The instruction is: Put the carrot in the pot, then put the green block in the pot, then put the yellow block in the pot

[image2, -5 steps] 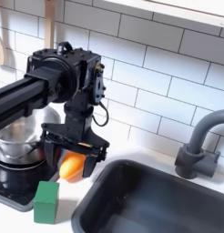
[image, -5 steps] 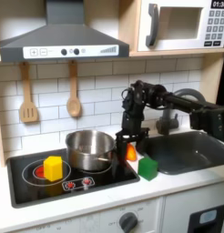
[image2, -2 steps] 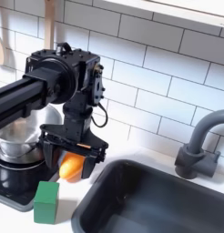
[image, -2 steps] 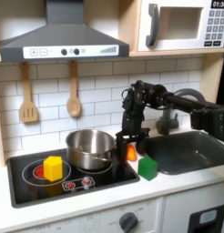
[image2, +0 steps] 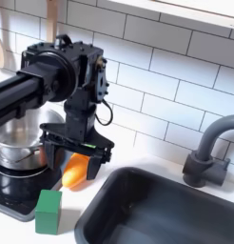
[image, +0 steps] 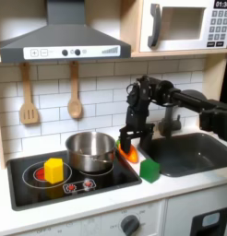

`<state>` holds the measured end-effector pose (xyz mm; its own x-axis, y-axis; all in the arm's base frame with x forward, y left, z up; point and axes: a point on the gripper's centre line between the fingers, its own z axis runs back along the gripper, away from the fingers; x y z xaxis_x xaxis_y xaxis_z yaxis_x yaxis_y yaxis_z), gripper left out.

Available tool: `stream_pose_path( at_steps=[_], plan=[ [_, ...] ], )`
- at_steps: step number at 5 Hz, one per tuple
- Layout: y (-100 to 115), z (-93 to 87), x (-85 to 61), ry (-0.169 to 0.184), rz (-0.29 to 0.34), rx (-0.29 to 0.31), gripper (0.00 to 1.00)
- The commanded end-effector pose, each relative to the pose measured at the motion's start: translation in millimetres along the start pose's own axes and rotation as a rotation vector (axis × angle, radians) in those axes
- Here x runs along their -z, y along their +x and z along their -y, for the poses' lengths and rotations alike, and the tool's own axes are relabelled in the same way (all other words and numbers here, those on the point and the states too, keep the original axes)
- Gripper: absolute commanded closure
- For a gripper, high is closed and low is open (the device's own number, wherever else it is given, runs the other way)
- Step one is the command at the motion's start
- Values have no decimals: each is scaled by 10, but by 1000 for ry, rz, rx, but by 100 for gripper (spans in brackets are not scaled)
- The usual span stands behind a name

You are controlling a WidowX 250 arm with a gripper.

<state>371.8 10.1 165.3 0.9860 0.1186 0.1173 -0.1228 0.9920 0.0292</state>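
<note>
Toy kitchen set, white surface [image: 51,207], one arm at work. Landmark: pot [image: 91,149], steel, standing on the black hob; interior appears bare from the first exterior view, so no step of the task reads as complete. Pincer [image: 130,147]: hangs just beside the pot, on the first exterior view's right of it, fingers pointing down and straddling the carrot [image2: 75,172]; the fingers sit close on either flank of the carrot, but whether they actually press it cannot be told. Carrot: orange, just beside the pot toward the sink, low at the hob's edge; contact with the surface is visible below the pincer. Judged purpose of this pose: to take the carrot first, it being the opening item of the task and the nearest to the pot. Green block [image: 149,170]: on the surface near the pot, in front of the carrot, apart from both. Yellow block [image: 53,170]: on the hob's red ring, on the first exterior view's left of the pot, untouched. Sink [image2: 157,214]: dark basin beyond the carrot from the pot.
</note>
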Motion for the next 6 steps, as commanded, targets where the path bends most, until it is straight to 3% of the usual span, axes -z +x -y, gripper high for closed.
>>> stream_pose_path(
  at_steps=[1,6],
  plan=[
    [-23,71,23,0,-7,16,0],
    [33,-4,60,-7,9,23,0]
  ],
)
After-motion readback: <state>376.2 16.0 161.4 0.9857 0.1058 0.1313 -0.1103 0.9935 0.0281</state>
